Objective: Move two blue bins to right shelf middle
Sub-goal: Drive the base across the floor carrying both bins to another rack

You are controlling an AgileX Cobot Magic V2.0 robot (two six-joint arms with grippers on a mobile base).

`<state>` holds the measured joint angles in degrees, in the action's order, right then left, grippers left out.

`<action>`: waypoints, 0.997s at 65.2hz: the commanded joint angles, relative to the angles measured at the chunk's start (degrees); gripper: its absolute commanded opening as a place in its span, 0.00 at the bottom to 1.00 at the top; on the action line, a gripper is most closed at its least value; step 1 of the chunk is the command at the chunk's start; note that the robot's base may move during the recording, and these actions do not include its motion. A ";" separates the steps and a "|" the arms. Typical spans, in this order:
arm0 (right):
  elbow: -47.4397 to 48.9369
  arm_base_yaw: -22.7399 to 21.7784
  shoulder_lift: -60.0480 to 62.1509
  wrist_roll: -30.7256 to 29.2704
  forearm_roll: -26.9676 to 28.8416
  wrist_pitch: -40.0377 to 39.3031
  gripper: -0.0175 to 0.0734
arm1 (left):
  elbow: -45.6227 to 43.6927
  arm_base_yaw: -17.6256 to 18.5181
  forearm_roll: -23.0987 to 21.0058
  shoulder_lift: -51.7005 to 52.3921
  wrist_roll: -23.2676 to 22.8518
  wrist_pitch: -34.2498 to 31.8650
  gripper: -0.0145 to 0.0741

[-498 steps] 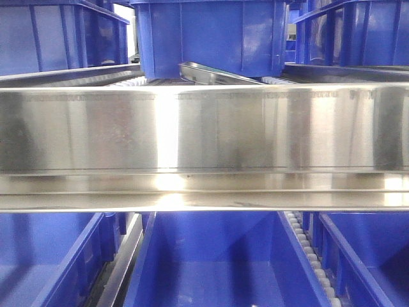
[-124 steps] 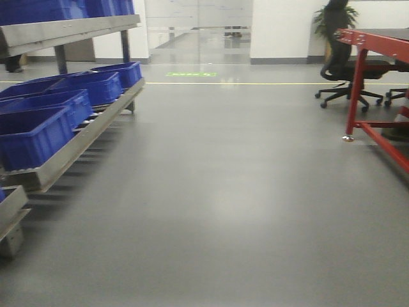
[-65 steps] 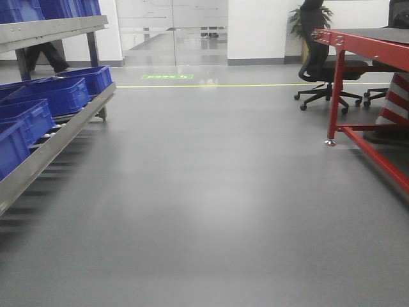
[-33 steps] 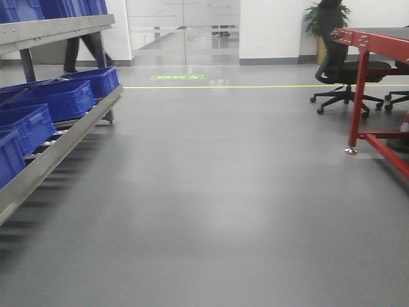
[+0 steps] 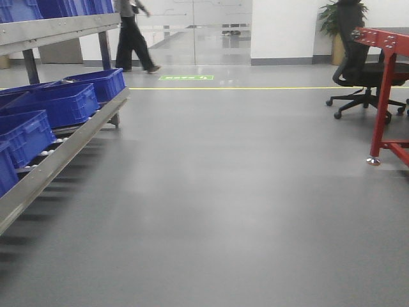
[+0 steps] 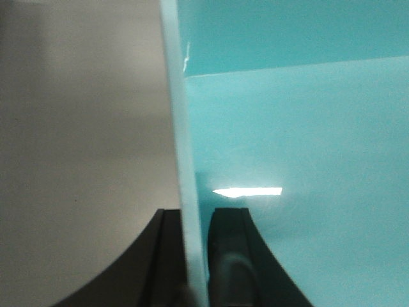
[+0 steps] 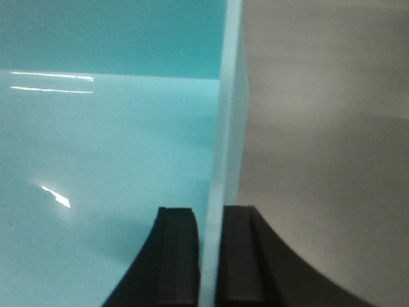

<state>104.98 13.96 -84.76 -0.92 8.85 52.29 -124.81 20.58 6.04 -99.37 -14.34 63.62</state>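
One blue bin is held between my two grippers and shows pale turquoise in both wrist views. My left gripper is shut on the bin's left wall, with one finger outside and one inside. My right gripper is shut on the bin's right wall in the same way. The bin's inside looks empty. Grey floor shows beyond each wall. Neither gripper nor the held bin shows in the front view. Several more blue bins sit on the low roller shelf at the left.
An upper steel shelf carries more blue bins at top left. A person walks across the far end. A red table frame and a black office chair stand at right. Open grey floor lies ahead.
The front view swung from close against the shelf to the open floor. In the last half second the scene shifted slightly right, and the person walked rightward into view.
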 commanded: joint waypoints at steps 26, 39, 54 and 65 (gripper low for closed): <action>0.74 -0.12 0.81 -0.63 0.39 -3.42 0.02 | -0.52 0.15 2.91 1.06 0.59 -2.23 0.04; 0.74 -0.12 0.81 -0.63 0.39 -3.42 0.02 | -0.52 0.15 3.52 1.06 0.59 -2.23 0.04; 0.74 -0.12 0.81 -0.63 0.39 -3.42 0.02 | -0.52 0.15 3.52 1.06 0.59 -2.23 0.04; 0.74 -0.12 0.81 -0.63 0.39 -3.42 0.02 | -0.52 0.15 3.52 1.06 0.59 -2.23 0.04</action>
<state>104.98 13.96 -84.76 -0.92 8.85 51.54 -124.81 20.88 7.77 -99.47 -14.34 62.90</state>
